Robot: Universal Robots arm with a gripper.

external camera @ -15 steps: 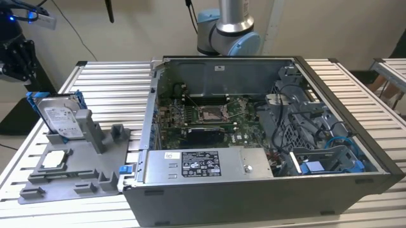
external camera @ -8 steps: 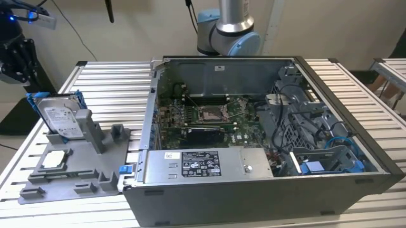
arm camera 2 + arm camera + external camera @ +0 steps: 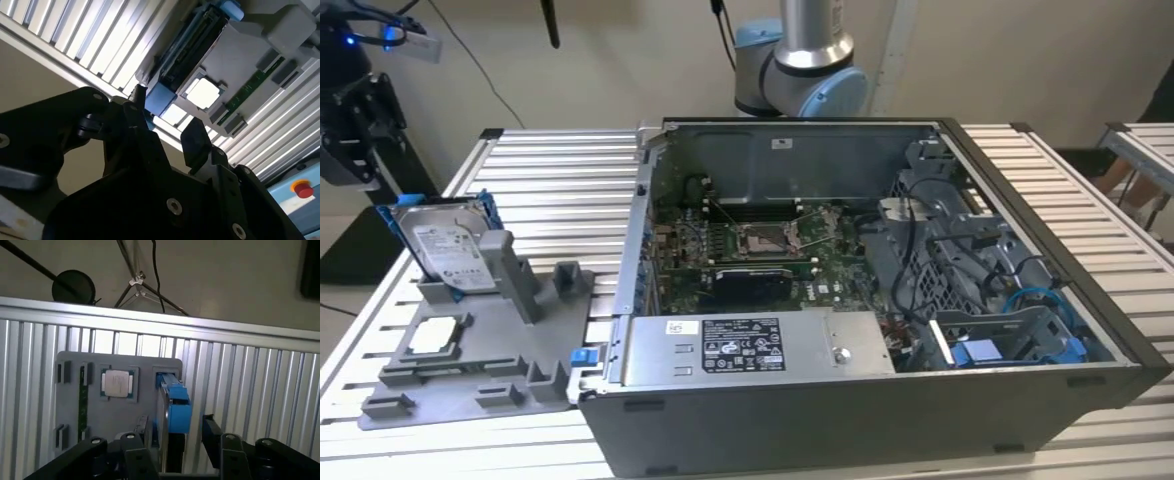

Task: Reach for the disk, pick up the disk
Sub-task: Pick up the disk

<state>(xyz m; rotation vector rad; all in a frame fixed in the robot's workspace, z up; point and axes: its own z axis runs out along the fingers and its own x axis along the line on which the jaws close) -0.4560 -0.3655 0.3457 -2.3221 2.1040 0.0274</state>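
The disk [image 3: 447, 245] stands on edge in a slot of the grey fixture [image 3: 467, 385] at the exterior view's left, its white label showing and a blue bracket round it. My black gripper [image 3: 350, 140] hangs above it, further toward the exterior view's left, and does not touch it. In the first wrist view the disk [image 3: 172, 407] appears edge-on beyond the open gripper [image 3: 175, 442], in line with the gap between the fingers. In the second wrist view the disk's blue corner [image 3: 160, 97] lies just past the gripper [image 3: 165, 120]. Nothing is held.
A small silver square chip [image 3: 438, 335] lies flat on the fixture near the disk. An open computer case [image 3: 854, 300] takes up the middle and right of the slatted aluminium table [image 3: 547, 190]. A red button [image 3: 303, 190] sits beyond the table edge.
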